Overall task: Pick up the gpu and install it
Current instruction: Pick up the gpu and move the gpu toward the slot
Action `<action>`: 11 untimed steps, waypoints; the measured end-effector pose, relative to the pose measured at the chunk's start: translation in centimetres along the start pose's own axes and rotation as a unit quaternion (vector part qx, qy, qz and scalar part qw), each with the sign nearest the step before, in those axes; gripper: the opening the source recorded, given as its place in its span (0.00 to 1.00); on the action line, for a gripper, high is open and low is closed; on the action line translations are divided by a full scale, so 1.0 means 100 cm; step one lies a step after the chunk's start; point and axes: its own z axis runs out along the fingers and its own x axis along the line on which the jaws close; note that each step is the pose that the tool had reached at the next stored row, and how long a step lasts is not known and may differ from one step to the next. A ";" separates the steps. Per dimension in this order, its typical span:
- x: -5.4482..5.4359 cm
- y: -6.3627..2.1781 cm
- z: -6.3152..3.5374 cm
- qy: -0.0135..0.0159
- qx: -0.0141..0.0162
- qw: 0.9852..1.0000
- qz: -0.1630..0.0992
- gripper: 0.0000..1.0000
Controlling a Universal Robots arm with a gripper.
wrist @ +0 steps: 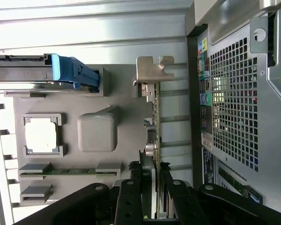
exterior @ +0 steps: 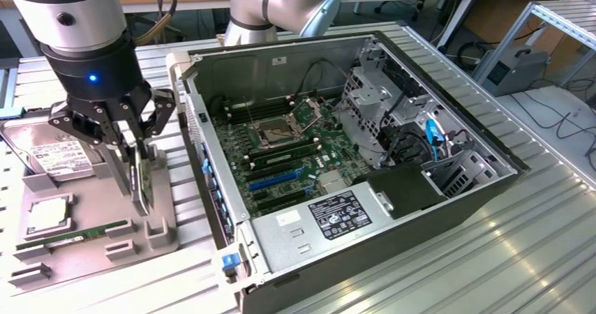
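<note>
Pincer: your gripper (exterior: 124, 143) is pinching the gpu (exterior: 139, 183) across its thin faces.
Gpu position: it hangs in your grip above the grey tray (exterior: 88, 265), just beside the open computer case (exterior: 279, 63). Upright, it leaves both faces free for your fingers.
Exterior view: it shows you the motherboard (exterior: 279, 153) lying exposed. The card is clear of its slot.
Wrist view: the card appears edge-on, with its silvery bracket (wrist: 152, 70) clear of your grip.

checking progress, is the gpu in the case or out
Out: the gpu hangs in the gripper above the gray tray beside the case.
</note>
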 end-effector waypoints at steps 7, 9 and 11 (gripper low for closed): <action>0.000 -0.0002 -0.0063 0.000 0.000 1.000 0.000 0.27; 0.000 -0.0002 -0.0083 0.000 0.000 1.000 0.000 0.27; 0.000 -0.0002 -0.0106 0.000 0.000 1.000 0.000 0.27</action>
